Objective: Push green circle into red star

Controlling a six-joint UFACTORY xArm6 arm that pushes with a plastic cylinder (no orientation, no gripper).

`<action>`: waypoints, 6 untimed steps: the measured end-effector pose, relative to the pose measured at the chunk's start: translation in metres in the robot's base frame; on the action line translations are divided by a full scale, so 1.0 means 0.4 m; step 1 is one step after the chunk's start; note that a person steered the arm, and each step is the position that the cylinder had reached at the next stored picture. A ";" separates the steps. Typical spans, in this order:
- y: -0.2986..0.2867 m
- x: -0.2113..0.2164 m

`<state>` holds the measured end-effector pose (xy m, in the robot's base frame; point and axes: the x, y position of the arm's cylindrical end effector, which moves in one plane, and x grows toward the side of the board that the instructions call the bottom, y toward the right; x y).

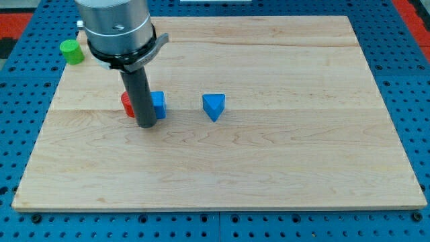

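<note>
The green circle [71,51] stands at the board's top left corner, near the edge. A red circle [126,104] lies left of the board's middle, partly hidden behind my rod. A blue block [158,104], partly hidden so its shape is unclear, sits right against the rod's right side. My tip [146,125] rests on the board just below and between the red circle and that blue block, touching or nearly touching both. The tip is well below and to the right of the green circle.
A blue triangle [213,106] lies near the board's middle, right of the rod. The wooden board [269,175] sits on a blue pegboard table. The arm's grey body fills the view's top left.
</note>
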<state>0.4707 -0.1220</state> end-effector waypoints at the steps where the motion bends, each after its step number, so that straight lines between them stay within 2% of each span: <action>1: -0.041 0.000; 2: -0.061 -0.004; 5: -0.067 -0.232; 6: -0.060 -0.349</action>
<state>0.3311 -0.1460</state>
